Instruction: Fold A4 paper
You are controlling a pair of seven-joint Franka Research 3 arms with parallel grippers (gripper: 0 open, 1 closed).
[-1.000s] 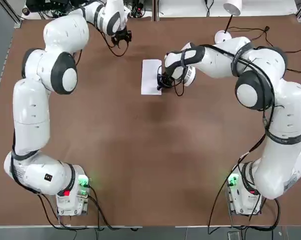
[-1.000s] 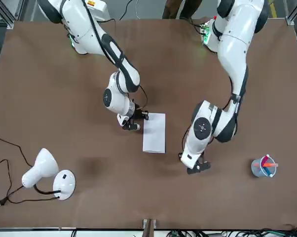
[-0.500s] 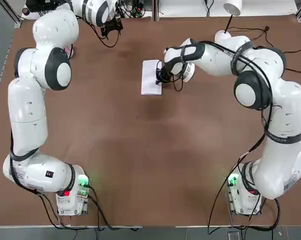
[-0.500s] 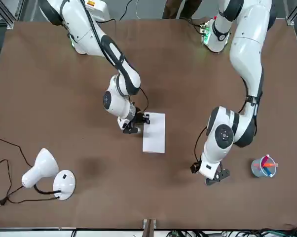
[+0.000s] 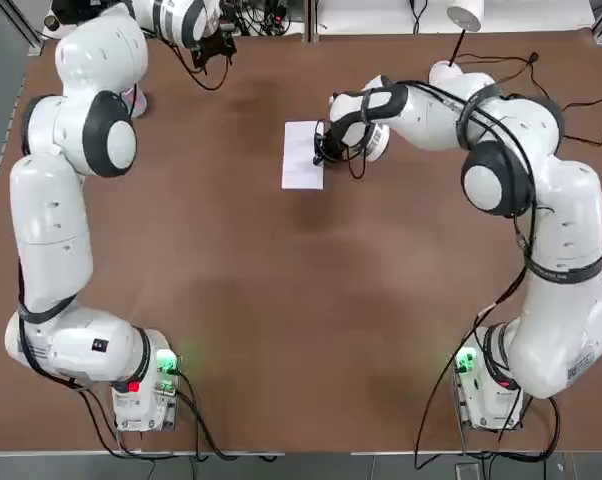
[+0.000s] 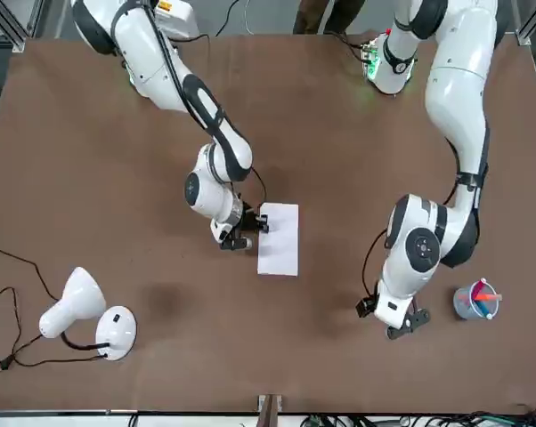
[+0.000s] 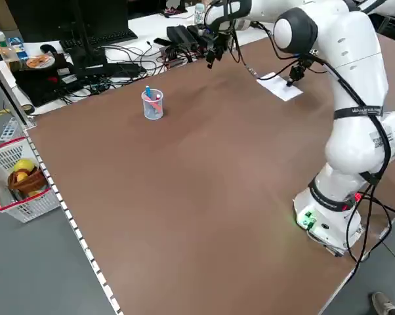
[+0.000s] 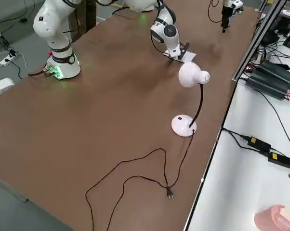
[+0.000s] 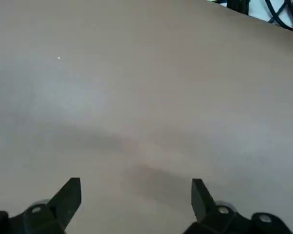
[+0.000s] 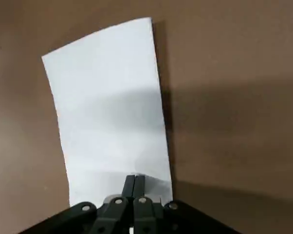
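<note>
A4 paper (image 5: 303, 155) folded narrow, flat on table (image 5: 281, 300) far-centre. Right gripper (image 5: 324, 155) fingers pressed together at paper's right edge. Left gripper (image 5: 213, 50) spread wide, holding nothing, far-left corner over bare table. Open room near side; lamp (image 6: 90, 316) far right.

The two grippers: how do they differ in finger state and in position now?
The right gripper has its fingers shut together at one edge of the A4 paper; the left gripper is open with nothing between its fingers. The right one is low at mid-table; the left one is near the far edge, away from the paper. Both have black fingers.
</note>
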